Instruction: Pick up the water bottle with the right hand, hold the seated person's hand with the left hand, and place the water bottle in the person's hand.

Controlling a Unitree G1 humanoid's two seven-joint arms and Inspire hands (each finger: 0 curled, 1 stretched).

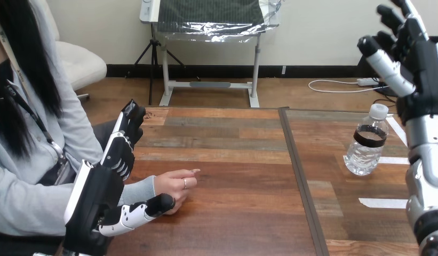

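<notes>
Fingers (122, 140) of the left hand (99, 194) stand straight and slightly apart, clamped on nothing; the person's hand (176, 185) rests on the table (238, 154) just beside the thumb tip and lower than the fingertips; whether thumb and hand touch cannot be told; right hand (422, 66) is raised, its fingers (388, 65) loosely spread, holding nothing; water bottle (367, 143) stands upright on the table below those fingers, well apart from them; white tape strips (383, 202) lie near its base.
</notes>
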